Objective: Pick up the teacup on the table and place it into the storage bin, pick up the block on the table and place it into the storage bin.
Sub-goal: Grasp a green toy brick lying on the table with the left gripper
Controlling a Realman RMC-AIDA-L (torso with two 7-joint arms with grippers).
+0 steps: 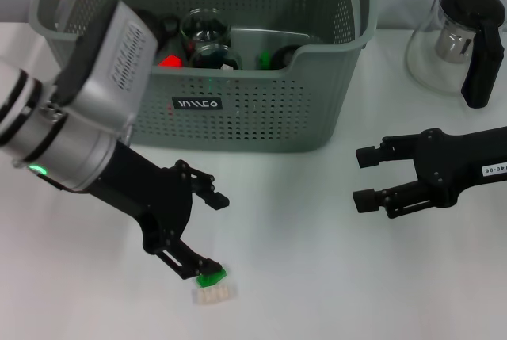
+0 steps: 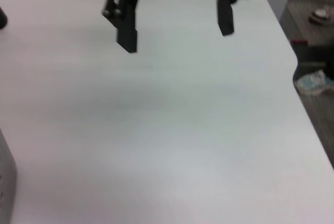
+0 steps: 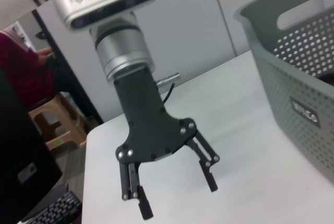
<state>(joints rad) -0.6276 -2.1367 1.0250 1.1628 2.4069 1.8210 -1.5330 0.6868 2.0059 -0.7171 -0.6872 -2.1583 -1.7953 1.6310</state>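
Note:
The block (image 1: 215, 290), pale with a green top, lies on the white table near the front. My left gripper (image 1: 214, 234) hangs open just above it. The lower fingertip is at the block's green top, and the block is not between the fingers. The right wrist view shows this same left gripper (image 3: 177, 198) open and empty. The storage bin (image 1: 253, 110) stands at the back. A clear glass cup (image 1: 204, 27), seemingly the teacup, sits inside it. My right gripper (image 1: 366, 177) rests open above the table at the right, and the left wrist view also shows that right gripper (image 2: 176, 31).
A glass teapot (image 1: 459, 39) with a black handle stands at the back right. Red, green and dark items lie in the bin beside the cup. The table's edge (image 2: 300, 93) runs beyond the right gripper. In the right wrist view, the bin wall (image 3: 297, 78) is close beside the left arm.

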